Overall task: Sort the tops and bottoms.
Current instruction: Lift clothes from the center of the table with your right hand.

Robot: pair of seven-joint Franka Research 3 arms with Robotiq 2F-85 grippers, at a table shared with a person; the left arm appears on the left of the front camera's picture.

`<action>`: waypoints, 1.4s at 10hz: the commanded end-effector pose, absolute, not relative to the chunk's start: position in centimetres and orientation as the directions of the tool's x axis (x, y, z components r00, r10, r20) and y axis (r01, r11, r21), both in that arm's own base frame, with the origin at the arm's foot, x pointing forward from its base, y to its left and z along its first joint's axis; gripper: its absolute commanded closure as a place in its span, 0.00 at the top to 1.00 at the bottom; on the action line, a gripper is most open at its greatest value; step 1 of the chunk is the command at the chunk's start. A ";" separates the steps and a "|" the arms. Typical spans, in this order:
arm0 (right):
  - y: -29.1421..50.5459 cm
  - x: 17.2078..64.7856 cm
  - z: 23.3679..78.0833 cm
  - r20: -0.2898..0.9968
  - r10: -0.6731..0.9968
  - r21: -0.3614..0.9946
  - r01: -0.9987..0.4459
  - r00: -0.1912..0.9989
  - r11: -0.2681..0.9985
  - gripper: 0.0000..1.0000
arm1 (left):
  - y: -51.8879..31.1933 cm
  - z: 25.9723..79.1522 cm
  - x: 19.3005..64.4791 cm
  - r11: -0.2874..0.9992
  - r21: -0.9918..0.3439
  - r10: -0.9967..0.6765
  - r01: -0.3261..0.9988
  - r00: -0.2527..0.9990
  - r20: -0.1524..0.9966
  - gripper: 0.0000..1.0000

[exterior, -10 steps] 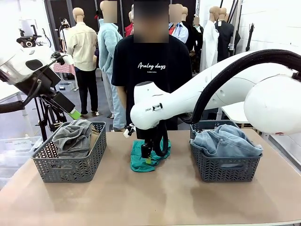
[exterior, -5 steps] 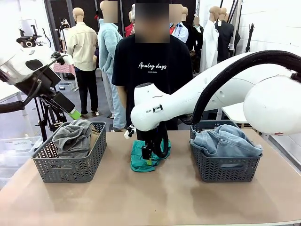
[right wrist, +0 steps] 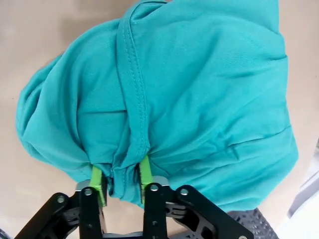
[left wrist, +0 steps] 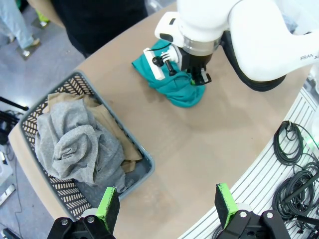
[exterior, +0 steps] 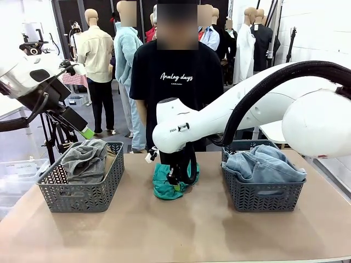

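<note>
The right gripper pinches a fold of the teal top on the table. The left gripper hangs spread wide above the left basket.

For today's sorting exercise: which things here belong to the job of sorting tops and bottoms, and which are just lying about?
Part of the job:
teal top, pinched by the right gripper
grey top and tan top in the left basket
jeans in the right basket

Just lying about:
cables by the table edge
</note>
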State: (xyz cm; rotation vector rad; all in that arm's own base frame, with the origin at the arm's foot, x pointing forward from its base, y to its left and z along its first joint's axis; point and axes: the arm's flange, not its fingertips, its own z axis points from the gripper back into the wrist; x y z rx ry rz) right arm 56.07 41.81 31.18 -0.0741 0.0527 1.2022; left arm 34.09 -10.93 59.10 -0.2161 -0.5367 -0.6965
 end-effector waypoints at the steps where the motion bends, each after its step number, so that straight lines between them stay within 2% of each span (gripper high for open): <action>1: 41.9 56.1 30.6 -0.113 0.927 -0.046 -0.934 0.358 0.355 0.00 | -10.7 59.1 34.2 0.744 -0.028 -0.550 0.667 0.636 0.540 1.00; 4: 41.8 56.0 30.7 -0.102 0.932 -0.023 -0.938 0.347 0.346 0.00 | -10.7 59.1 34.2 0.744 -0.028 -0.550 0.667 0.636 0.540 1.00; 6: 41.6 55.3 32.8 -0.045 0.933 -0.025 -0.934 0.357 0.356 0.00 | -10.7 59.1 34.2 0.744 -0.028 -0.550 0.667 0.636 0.540 1.00; 8: 40.0 54.0 38.5 0.056 0.916 -0.119 -0.908 0.398 0.402 0.00 | -10.7 59.1 34.2 0.744 -0.028 -0.550 0.667 0.636 0.540 1.00; 11: 37.2 50.9 49.0 0.225 0.871 -0.340 -0.803 0.436 0.490 0.00 | -10.7 59.1 34.2 0.744 -0.028 -0.550 0.667 0.636 0.540 1.00; 14: 36.5 47.6 55.0 0.343 0.842 -0.480 -0.693 0.416 0.538 0.00 | -10.7 59.1 34.2 0.744 -0.028 -0.550 0.667 0.636 0.540 1.00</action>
